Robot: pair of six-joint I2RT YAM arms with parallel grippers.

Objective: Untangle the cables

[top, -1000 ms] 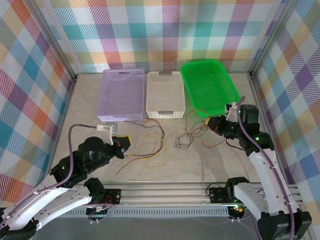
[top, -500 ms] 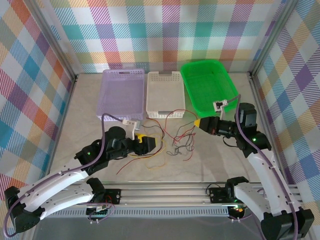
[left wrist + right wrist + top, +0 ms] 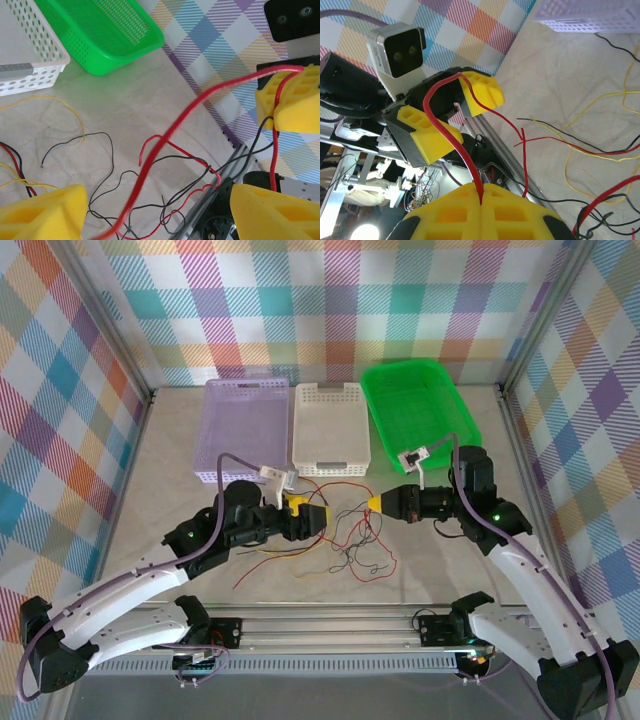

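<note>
The cables (image 3: 350,535) lie in a loose tangle of red, black and yellow strands at the centre of the top view, on the pale surface (image 3: 175,490) just in front of the white tray (image 3: 330,430). A lilac tray (image 3: 245,430) stands to the left of the white one and a green tray (image 3: 420,410) to its right.

The 2 arms reach in from either side, and their yellow tips face each other across the tangle. The left pincer (image 3: 316,517) is at the tangle's left edge and the right pincer (image 3: 373,503) at its upper right.

In the right wrist view the right pincer (image 3: 482,197), at the bottom of the frame, has its pads pressed together on a red cable (image 3: 428,105). This cable rises to the upper left and loops through the left pincer (image 3: 455,112), whose fingers stand apart around it.

The left wrist view agrees. The left pincer (image 3: 157,205) is spread wide at the bottom corners, and the red cable (image 3: 170,132) crosses the gap as a blurred diagonal. It climbs to the right pincer (image 3: 295,100) at the upper right. Below it, a black cable (image 3: 102,133) and a yellow cable (image 3: 50,97) curl on the surface, with more red and black strands knotted near the lower centre.
</note>
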